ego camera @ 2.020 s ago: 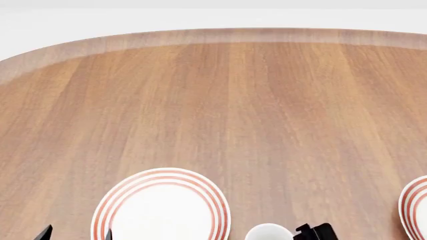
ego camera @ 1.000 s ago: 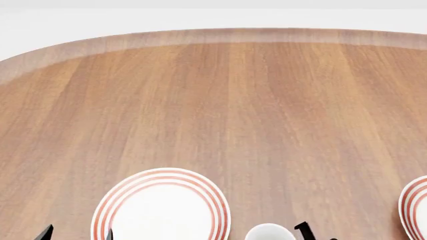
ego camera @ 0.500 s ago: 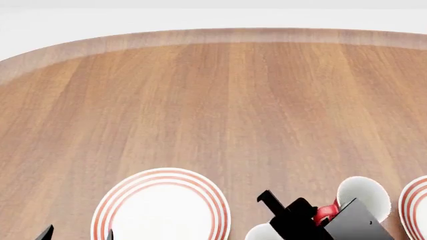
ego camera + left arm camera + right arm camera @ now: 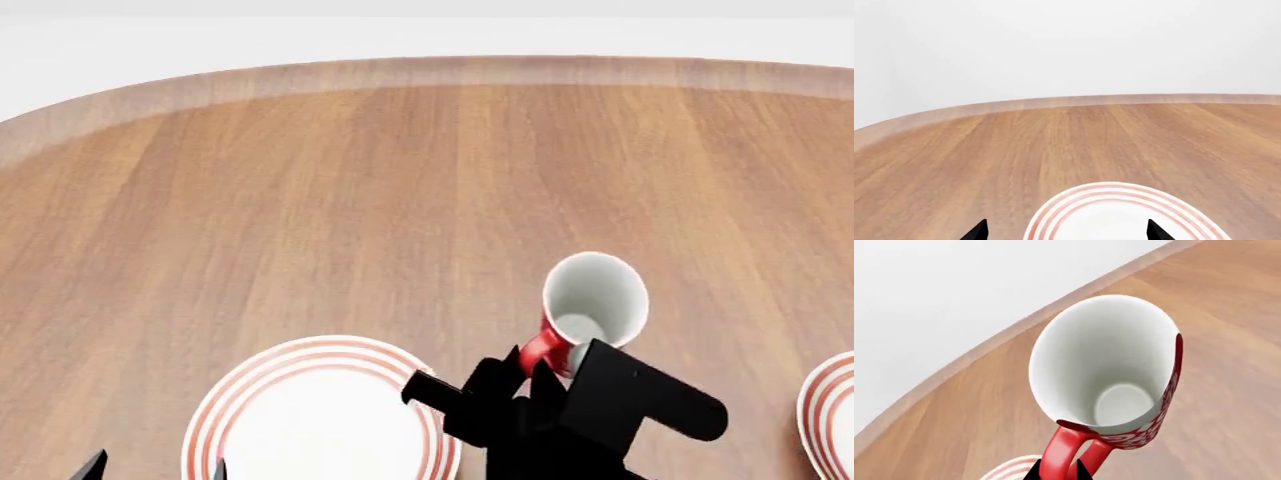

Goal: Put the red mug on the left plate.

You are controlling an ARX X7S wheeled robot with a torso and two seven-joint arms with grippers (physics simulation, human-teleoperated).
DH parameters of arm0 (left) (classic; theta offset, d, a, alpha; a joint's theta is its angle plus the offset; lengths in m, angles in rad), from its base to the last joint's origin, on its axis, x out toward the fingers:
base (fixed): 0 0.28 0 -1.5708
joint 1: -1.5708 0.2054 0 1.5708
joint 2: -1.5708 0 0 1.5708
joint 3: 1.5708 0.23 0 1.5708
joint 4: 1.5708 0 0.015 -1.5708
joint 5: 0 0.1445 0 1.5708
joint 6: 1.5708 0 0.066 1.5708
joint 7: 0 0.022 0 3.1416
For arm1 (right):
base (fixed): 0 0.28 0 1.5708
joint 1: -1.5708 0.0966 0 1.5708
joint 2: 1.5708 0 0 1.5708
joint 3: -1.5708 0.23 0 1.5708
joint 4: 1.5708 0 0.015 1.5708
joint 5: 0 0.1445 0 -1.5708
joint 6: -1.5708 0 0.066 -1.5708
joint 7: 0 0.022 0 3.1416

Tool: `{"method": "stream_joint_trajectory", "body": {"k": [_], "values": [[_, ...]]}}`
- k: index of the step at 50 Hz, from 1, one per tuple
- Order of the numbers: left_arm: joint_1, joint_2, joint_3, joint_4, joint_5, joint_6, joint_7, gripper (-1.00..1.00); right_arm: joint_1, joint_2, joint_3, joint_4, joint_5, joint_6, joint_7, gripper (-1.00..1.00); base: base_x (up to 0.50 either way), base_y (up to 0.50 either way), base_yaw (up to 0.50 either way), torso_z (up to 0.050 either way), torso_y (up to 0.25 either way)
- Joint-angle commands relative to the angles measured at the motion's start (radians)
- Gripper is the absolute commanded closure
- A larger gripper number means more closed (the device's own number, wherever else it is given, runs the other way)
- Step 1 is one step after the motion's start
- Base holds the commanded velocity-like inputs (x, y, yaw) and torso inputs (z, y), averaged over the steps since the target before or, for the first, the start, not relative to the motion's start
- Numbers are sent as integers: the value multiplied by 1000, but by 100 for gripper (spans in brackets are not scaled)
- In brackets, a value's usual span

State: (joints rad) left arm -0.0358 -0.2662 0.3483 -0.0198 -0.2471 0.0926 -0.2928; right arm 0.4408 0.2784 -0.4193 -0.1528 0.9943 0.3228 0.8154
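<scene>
The red mug (image 4: 595,292) hangs tilted above the table, its white inside facing the head camera, just right of the left plate (image 4: 234,400). My right gripper (image 4: 529,372) is shut on the mug's red handle. In the right wrist view the mug (image 4: 1111,365) fills the middle, its handle pinched in the right gripper (image 4: 1057,472), with a sliver of the left plate (image 4: 1009,467) below. My left gripper (image 4: 1065,232) stands open over the near side of the left plate (image 4: 1074,200), nothing between its tips. In the head view the left gripper (image 4: 154,468) shows only its tips.
A second red-ringed plate (image 4: 830,405) is cut off by the right edge of the head view. The wooden table (image 4: 400,200) stretches bare to its curved far edge. The right arm's black body (image 4: 587,420) covers the table between the two plates.
My right gripper has come up into view with the red mug held by its handle and has moved it further from the robot and left, towards the left plate. The left gripper has stayed put.
</scene>
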Motion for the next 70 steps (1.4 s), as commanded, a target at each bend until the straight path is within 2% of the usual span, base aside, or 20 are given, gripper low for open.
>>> {"method": "stream_joint_trajectory", "body": {"k": [1,23,48,70], "values": [[0,-3,3,2,-4,0,-4,-100,41,28,-90,38,-21,38,-183,100,0,0,0,0,0],[-4,-6,10,-3,-9,4,-8,-100,105,32,-205,109,-26,104,-369,100,0,0,0,0,0],[-6,-11,17,-6,-12,10,-15,-100,162,-5,-322,291,-97,71,-633,100,0,0,0,0,0],[-7,-16,23,-5,-18,11,-20,-100,220,-36,-412,461,-196,38,-764,100,0,0,0,0,0]]}}
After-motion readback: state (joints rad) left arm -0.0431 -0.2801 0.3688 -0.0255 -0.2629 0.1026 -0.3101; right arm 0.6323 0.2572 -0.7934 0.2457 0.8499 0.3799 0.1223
